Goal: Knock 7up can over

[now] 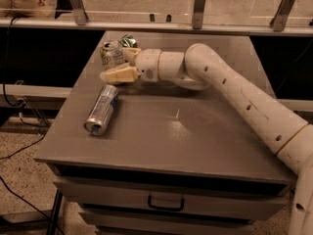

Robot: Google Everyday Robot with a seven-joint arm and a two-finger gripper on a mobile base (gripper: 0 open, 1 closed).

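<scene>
The 7up can (111,55), pale silvery with green markings, stands upright at the far left of the grey cabinet top (195,131). My gripper (122,64) is right beside it on its right, low over the surface, and open. One finger (119,75) lies in front of the can's base. The other finger (131,54) is behind the can's right side. Nothing is held. I cannot tell whether the fingers touch the can.
A slim silver-and-blue can (101,109) lies on its side near the left edge, in front of the gripper. A darker green can (128,40) sits behind the 7up can. A glass barrier with metal posts (198,6) runs along the back. A drawer handle (166,202) is below.
</scene>
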